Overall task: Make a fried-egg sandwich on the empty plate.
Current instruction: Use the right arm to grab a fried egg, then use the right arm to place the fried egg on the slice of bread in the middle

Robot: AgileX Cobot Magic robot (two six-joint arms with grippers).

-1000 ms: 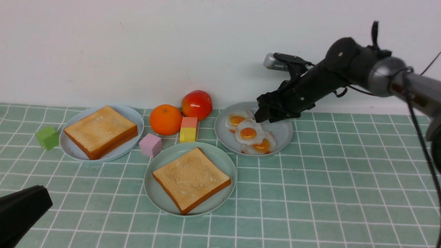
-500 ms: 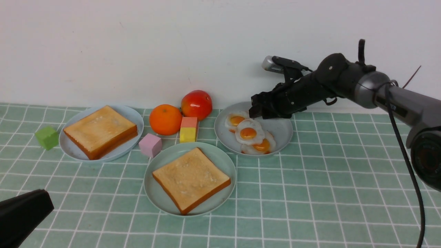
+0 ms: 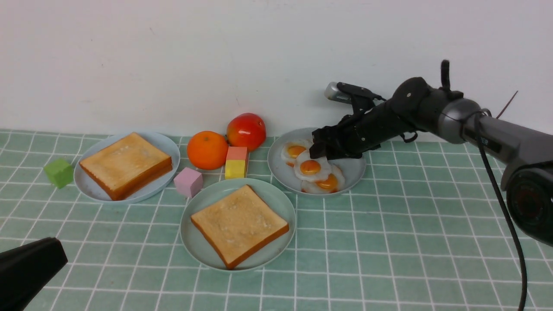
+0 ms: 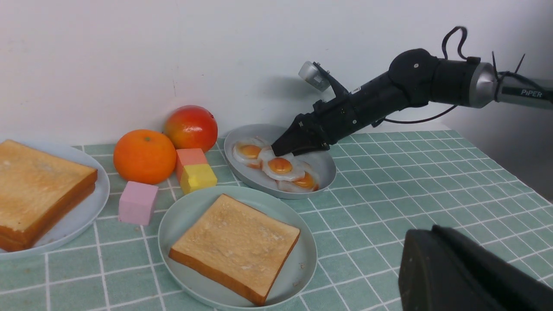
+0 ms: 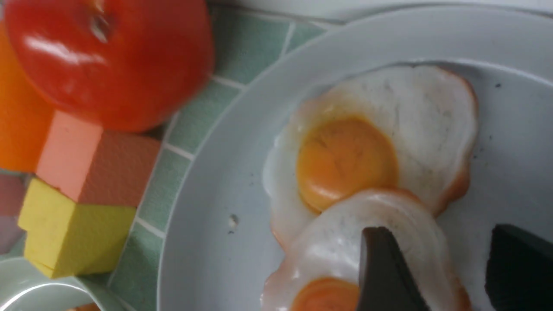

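Left gripper [image 3: 51, 255]: high at the near left edge, clenched on nothing, well apart from the food. Leave it parked.

Blue plate [image 3: 88, 185]: two stacked slices [image 3: 126, 164], no egg. Your top slice would come from here.

Mint plate [image 3: 195, 244], front centre: one toast [image 3: 239, 223] lies flat on it. The sandwich is not built yet; judged roughly a third along.

Egg plate [image 3: 355, 166], behind and right of the mint plate: three eggs in an overlapping row. The middle egg [image 3: 311, 168] lies partly over the rear egg [image 3: 295, 150].

Right gripper [image 3: 320, 150]: jaws part open and grasping nothing, with the tips low at the middle egg's far edge. In the right wrist view, one finger [image 5: 384, 276] is over that egg's white and the other [image 5: 518, 268] is over bare plate. You cannot tell whether they touch.

Risks as you close:
- Overlap: the pinch may catch two eggs, or drag a neighbour out.
- Thin, flat egg: fingers may slide over the white and come up empty.
- Slanted approach: pressing down could shove the egg plate.
- Edge-only hold: the egg may droop, drop in transit, or land off-centre on the toast.
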